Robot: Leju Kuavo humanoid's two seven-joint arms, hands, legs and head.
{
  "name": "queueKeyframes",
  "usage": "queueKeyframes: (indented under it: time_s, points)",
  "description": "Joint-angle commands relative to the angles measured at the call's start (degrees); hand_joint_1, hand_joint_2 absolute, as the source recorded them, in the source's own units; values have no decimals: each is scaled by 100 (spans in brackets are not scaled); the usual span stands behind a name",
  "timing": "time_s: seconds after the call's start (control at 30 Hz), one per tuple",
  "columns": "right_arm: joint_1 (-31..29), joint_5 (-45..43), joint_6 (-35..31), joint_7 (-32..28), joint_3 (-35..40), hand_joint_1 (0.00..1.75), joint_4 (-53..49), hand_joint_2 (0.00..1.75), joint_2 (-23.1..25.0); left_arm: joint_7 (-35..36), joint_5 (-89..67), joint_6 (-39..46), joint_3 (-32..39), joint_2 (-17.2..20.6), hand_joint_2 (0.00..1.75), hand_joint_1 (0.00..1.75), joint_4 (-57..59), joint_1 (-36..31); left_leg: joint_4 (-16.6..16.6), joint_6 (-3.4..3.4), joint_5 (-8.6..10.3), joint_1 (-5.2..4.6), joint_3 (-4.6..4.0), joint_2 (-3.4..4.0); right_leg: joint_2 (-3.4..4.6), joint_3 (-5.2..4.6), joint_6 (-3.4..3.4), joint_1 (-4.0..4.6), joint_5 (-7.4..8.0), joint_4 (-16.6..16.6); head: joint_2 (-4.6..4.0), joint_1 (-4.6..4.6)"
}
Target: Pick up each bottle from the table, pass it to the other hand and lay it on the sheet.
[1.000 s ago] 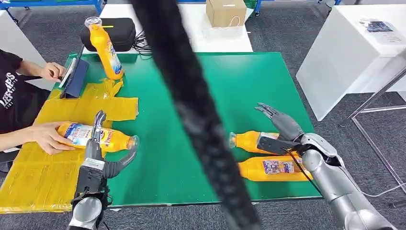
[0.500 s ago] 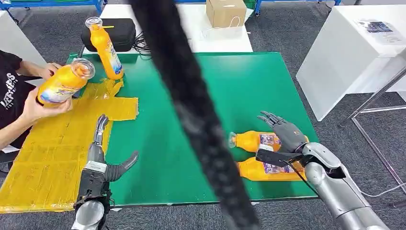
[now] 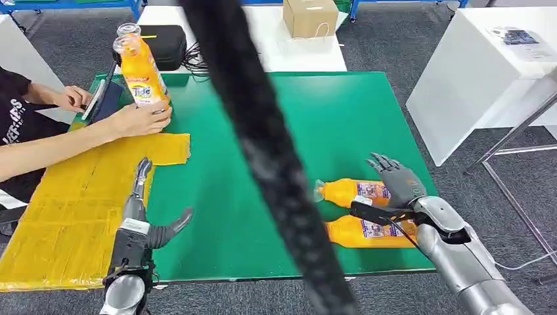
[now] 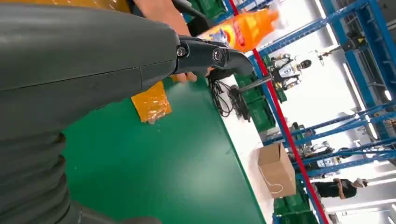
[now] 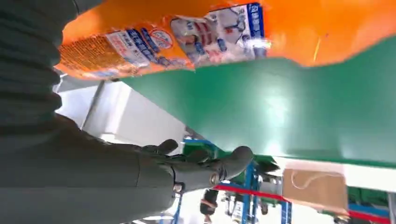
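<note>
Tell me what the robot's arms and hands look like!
Both arms are shiny silver metal tubes. The right hand is dark grey with thin grey fingers, and a thin black cable runs along its wrist. The left hand is dark grey too, set on a black wrist block. Up close, each has a ribbed grey cover.

Two bottles [image 3: 358, 192] seemingly right of sheet [image 3: 72, 216]

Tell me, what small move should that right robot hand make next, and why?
Probably close on the farther lying bottle. The right robot hand hovers open over its label end, holding nothing, and the left robot hand waits open by the yellow sheet for a handover.
</note>
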Motion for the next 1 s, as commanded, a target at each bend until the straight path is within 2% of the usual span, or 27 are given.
queueKeyframes:
  time_s: [0.03,0.1,0.43,0.6,0.9,0.93,0.97,1.0]
  points:
    - [-336,24,-28,39,83,0,763,175,244,36,-7,-13,-60,-21,175,0,308,-143,-6,-9,-8,4,24,12,-1,22,-13,6,-4,-9,0,-2]
    - [-351,21,-8,44,65,0,817,175,248,37,-7,-16,-68,-14,175,0,320,-145,-6,-9,-9,6,25,12,-2,24,-14,9,-4,-10,0,-2]
    - [-952,240,348,91,347,0,2424,175,19,5,161,10,-107,1,175,0,642,-375,-6,-9,-7,4,29,8,-8,30,-15,7,-3,-11,0,-2]
    - [-1060,371,477,238,489,0,2800,175,-82,-18,223,-16,-122,-18,175,0,871,-474,-11,-11,-9,2,38,11,-9,37,-19,7,-5,-14,0,-2]
    - [-1156,610,301,673,490,0,2943,175,64,-13,262,-22,-125,-41,175,0,908,-507,-7,-8,-5,6,38,8,-11,38,-15,10,-1,-15,0,-2]
    - [-1148,659,218,746,466,7,2908,175,103,-8,264,-20,-119,-46,175,0,893,-498,-6,-6,-2,5,32,8,-9,31,-11,8,0,-13,0,-2]
    - [-1118,894,-127,978,436,42,2764,175,191,23,251,-1,-86,-65,175,0,829,-458,-7,-6,-1,6,32,10,-9,32,-12,9,2,-15,0,-2]
    - [-1104,996,-270,1057,361,93,2681,175,300,54,231,13,-68,-72,175,0,777,-424,-9,-7,-1,5,37,8,-11,36,-14,9,2,-17,0,-2]
